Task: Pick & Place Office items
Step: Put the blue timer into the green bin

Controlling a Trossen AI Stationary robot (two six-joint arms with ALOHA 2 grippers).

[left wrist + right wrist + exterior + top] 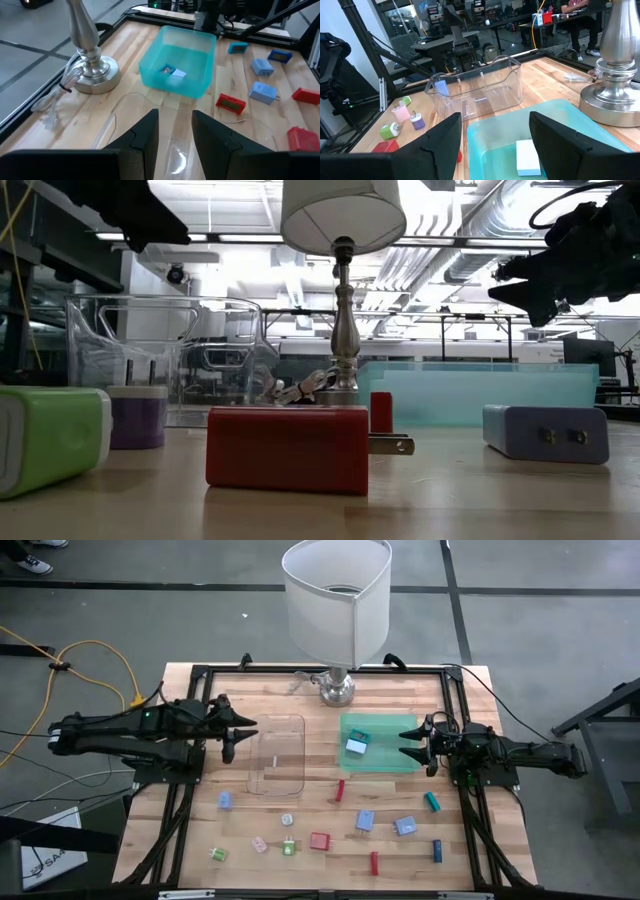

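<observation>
Several small office items lie on the near half of the wooden table, among them a red block (319, 840), a pale blue block (405, 826), a teal stick (432, 802) and a green piece (289, 848). One white-and-blue piece (357, 745) lies flat in the green tray (385, 735). My left gripper (243, 737) hovers at the left end of the clear tray (276, 755), its fingers (150, 130) a little apart with nothing between them. My right gripper (404, 745) stands open at the green tray's right edge, level and empty (495, 116).
A lamp with a white shade (337, 600) stands on its metal base (337, 690) at the far edge, just behind both trays, with a cord bundle (55, 105) beside it. A black frame (195, 675) runs along the table's edges. The near half carries the scattered pieces.
</observation>
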